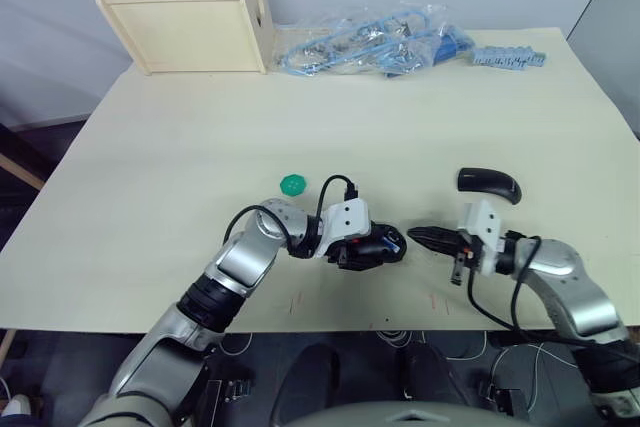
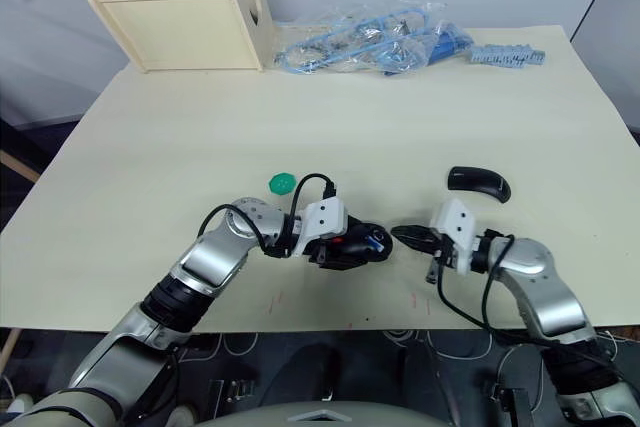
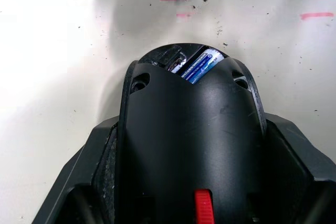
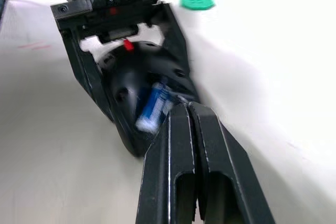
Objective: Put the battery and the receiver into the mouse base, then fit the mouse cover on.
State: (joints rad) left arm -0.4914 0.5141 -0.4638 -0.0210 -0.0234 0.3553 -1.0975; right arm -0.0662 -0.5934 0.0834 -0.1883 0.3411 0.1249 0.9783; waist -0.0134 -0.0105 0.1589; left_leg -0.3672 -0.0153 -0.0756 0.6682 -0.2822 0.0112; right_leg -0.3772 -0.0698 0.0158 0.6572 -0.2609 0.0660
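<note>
The black mouse base [image 1: 378, 246] with its red patch lies on the table near the front edge, and my left gripper [image 1: 366, 247] is shut on its sides. The silver-and-blue battery [image 4: 153, 106] lies in the open slot at the base's far end, slightly tilted. My right gripper [image 4: 184, 109] is shut, with nothing visible between its fingers, and its tips are right at the end of the base beside the battery. The glossy black mouse cover [image 1: 489, 184] rests on the table behind my right gripper. The receiver is out of view.
A green round disc [image 1: 293, 184] lies behind my left arm. A wooden rack stands at the back left. Clear bags of blue cables [image 1: 370, 42] and a blue strip of parts [image 1: 508, 57] lie at the back.
</note>
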